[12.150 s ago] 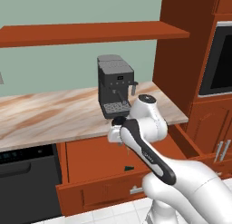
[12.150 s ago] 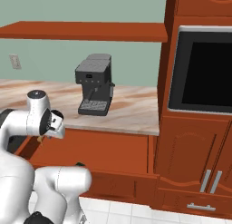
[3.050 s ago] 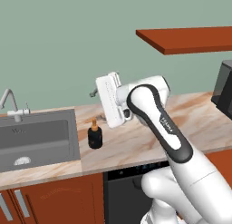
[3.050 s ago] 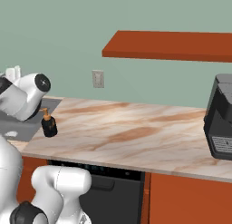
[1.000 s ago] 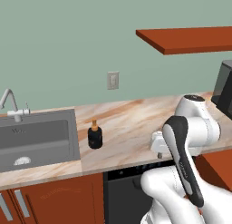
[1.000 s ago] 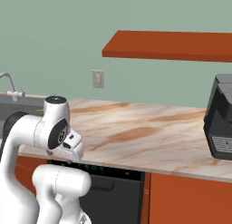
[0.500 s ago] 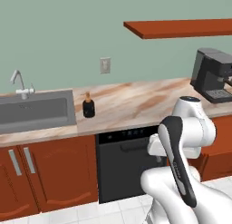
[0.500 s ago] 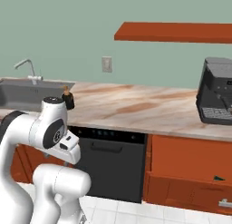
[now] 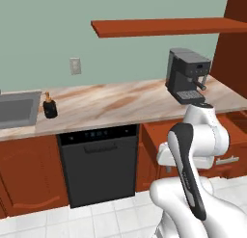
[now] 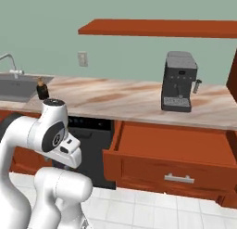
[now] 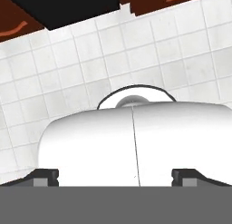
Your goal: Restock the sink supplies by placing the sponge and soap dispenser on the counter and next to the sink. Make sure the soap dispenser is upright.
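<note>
The soap dispenser (image 9: 49, 107) stands upright on the surface (image 9: 120, 103), just beside the sink (image 9: 17, 109) at the left end. Over on the right sits the black coffee machine (image 9: 187, 74), under the red-brown shelf (image 9: 164, 26). From the right base view, a drawer (image 10: 171, 156) hangs open below the coffee machine, next to the dark dishwasher (image 9: 99, 162). The arm is folded low, and the hand (image 11: 115, 174) points down at the white tiled floor (image 11: 90, 60), its fingertips (image 11: 45, 175) spread wide apart with nothing between them.
</note>
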